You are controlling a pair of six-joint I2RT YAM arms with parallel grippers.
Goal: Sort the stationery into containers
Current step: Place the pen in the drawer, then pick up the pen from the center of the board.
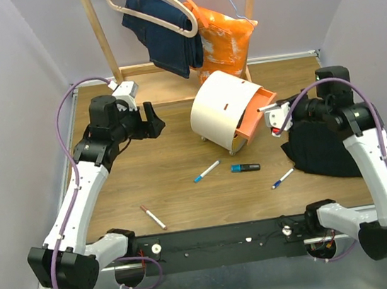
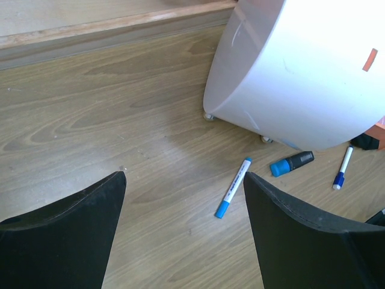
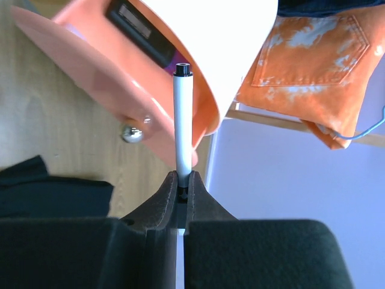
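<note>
The cream-white round-topped cabinet (image 1: 221,109) lies tilted at the table's middle back, with one orange drawer (image 1: 257,111) pulled open. My right gripper (image 1: 275,117) is shut on a slim white pen (image 3: 183,120), whose tip is at the drawer's rim (image 3: 120,72). A black item (image 3: 138,27) and something purple lie in the drawer. My left gripper (image 1: 153,121) is open and empty, left of the cabinet. On the table lie a blue-capped white pen (image 1: 206,171), a black marker with a blue cap (image 1: 245,167), another blue-capped pen (image 1: 282,178) and a reddish-tipped pen (image 1: 153,217).
A dark folded cloth (image 1: 322,145) lies under my right arm. A wooden clothes rack (image 1: 101,35) with jeans (image 1: 164,27) and an orange bag (image 1: 226,40) stands at the back. The left wrist view shows the cabinet (image 2: 301,66) and three pens, the nearest (image 2: 233,187) between my fingers.
</note>
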